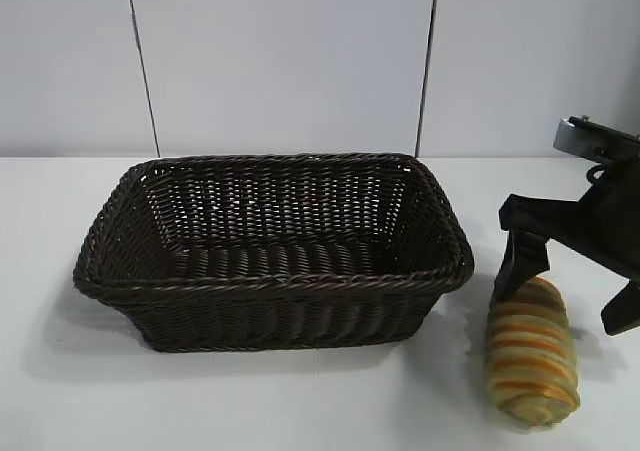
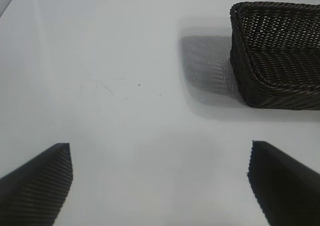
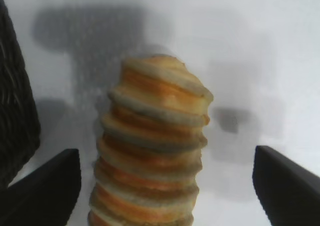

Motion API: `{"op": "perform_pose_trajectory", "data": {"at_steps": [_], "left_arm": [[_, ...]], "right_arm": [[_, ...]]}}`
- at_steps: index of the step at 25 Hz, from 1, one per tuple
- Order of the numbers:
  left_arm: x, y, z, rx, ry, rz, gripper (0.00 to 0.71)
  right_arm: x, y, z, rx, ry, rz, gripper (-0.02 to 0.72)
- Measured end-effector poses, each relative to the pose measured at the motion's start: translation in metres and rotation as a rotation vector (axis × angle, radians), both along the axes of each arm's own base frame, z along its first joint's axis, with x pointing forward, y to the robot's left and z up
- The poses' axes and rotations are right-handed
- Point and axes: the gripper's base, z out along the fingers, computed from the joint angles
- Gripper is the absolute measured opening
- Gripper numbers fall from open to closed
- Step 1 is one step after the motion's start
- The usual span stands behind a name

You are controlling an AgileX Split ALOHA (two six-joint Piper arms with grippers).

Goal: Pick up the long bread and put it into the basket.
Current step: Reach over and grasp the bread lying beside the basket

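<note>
The right hand [image 1: 565, 286] is seen lowered at the right of the scene over the far end of the long bread [image 1: 532, 353], an elongated tan-yellow loaf ridged in a spiral with orange-brown stripes. Its black fingers [image 3: 45, 186] are spread wide, one on each side of the loaf and apart from it, so nothing is gripped. The loaf lies flat on the white surface [image 1: 300, 401], just right of the basket [image 1: 275, 256], a large rectangular dark-brown woven wicker one with a braided rim, in which nothing is seen. The left hand [image 2: 160, 181] is parked with fingers wide apart over bare surface left of the basket, holding nothing. Only the approach is judged done; closing, lifting, carrying left and releasing are left
</note>
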Motion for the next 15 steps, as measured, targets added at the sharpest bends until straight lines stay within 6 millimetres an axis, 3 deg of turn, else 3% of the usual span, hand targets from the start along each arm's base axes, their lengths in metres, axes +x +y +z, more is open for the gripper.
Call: {"op": "perform_pose_trajectory", "data": {"at_steps": [5,9,13,15], "left_arm": [[0.0000,0.0000,0.0000,0.000,0.000,0.000,0.685],[0.0001,0.0000,-0.0003,0.000,0.001,0.000,0.685],[0.0001,0.0000,-0.0003,0.000,0.001,0.000,0.685],[0.0001,0.0000,-0.0003,0.000,0.001,0.000,0.685]], "right_arm": [[0.0001,0.0018,-0.0006,0.005,0.000,-0.003,0.391],[0.0002,0.0017,-0.0005,0.006,0.000,-0.006,0.278],[0.0002,0.0017,-0.0005,0.006,0.000,-0.007,0.098],[0.0001,0.0017,-0.0006,0.006,0.001,-0.007,0.080]]}}
